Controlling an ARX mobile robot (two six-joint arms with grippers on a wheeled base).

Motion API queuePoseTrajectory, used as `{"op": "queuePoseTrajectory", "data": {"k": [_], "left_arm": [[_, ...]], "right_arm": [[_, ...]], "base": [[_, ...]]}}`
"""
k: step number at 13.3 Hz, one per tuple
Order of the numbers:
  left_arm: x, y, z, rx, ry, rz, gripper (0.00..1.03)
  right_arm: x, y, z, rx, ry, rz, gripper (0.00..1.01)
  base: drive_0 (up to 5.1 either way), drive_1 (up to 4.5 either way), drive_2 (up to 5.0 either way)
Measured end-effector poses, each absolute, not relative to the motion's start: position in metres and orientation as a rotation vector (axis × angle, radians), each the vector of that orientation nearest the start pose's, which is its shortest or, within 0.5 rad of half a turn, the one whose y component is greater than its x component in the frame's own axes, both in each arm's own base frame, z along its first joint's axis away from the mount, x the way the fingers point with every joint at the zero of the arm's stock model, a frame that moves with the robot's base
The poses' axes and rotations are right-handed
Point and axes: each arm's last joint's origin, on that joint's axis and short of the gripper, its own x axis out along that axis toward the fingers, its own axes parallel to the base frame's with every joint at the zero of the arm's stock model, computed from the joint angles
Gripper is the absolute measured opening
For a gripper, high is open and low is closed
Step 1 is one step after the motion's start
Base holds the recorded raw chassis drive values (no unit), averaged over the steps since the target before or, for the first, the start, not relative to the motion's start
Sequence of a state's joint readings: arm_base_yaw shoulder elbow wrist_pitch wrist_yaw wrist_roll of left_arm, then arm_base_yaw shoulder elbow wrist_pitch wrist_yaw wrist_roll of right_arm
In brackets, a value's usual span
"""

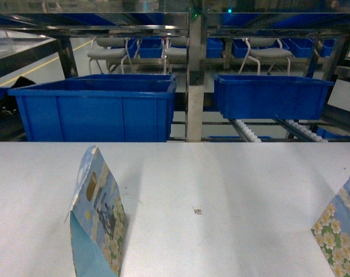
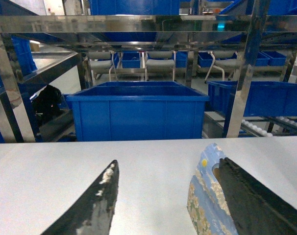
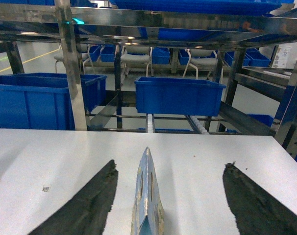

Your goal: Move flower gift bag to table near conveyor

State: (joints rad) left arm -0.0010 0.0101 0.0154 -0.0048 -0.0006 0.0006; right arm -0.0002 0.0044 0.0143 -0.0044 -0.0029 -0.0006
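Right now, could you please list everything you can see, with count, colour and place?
flower gift bag: two, daisy print with pale blue sides; one upright front left on the table, one cut off at the right edge.
table: one, white, foreground.
blue crates: two large, on the rack behind the table; smaller ones further back.
conveyor: white rollers under the right crate.
chairs: grey, background.
left gripper: open, bag beside its right finger.
right gripper: open, straddling a bag.

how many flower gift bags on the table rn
2: one flower gift bag stands at the near left of the table, another is cut off by the right edge. More may sit outside the views.
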Motion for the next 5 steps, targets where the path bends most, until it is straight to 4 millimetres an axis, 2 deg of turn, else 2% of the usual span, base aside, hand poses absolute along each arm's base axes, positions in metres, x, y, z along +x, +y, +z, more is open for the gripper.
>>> {"op": "queuePoseTrajectory", "data": {"k": [3, 5], "left_arm": [[0.0974, -0.0001, 0.1675, 0.001, -0.001, 0.0, 0.99], [0.0974, -0.0001, 0.1675, 0.001, -0.001, -0.001, 0.98]], "right_arm": [[0.0971, 0.0001, 0.1676, -0.001, -0.006, 0.003, 0.96], [0.0971, 0.0001, 0.1676, -0.001, -0.006, 0.003, 0.98]], "base": [[0.0, 0.0, 0.0], [0.0, 0.0, 0.0]]}}
